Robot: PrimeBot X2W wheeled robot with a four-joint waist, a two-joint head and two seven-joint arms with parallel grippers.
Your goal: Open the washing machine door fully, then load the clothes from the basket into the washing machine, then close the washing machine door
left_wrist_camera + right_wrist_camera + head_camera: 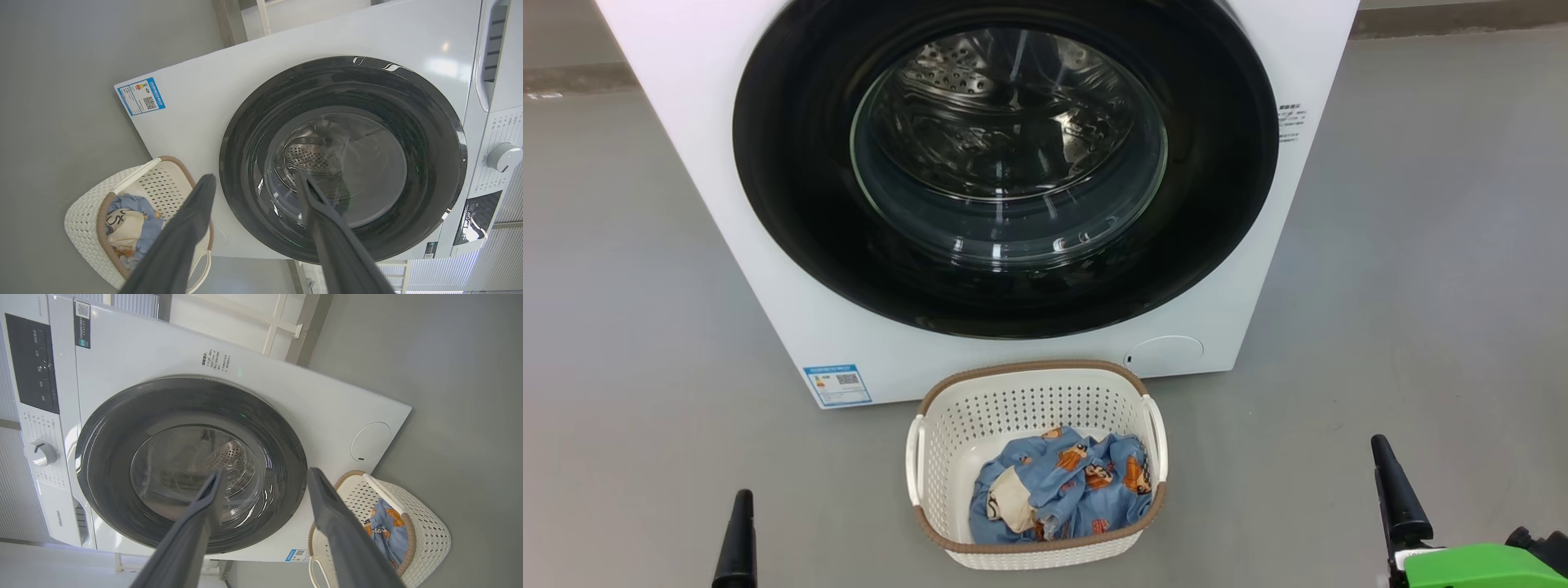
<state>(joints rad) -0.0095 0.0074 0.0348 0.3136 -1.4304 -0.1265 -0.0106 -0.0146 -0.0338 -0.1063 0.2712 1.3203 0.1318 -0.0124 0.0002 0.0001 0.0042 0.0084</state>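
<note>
opening has not begun: the round glossy black door (1009, 163) of the white boxy washing machine (727, 204) is shut. light blue printed clothes (1062, 486) lie in the cream perforated basket (1013, 408) before it. left gripper (255, 179) and right gripper (265, 473) gape empty; next, one should hook the door's edge.

The black washing machine door (1005, 163) is shut; blue clothes (1062, 486) lie bundled in the cream basket (1029, 400) before it.

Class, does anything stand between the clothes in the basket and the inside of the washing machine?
Yes. The washing machine door is shut across the opening, just behind the basket holding the clothes.
</note>
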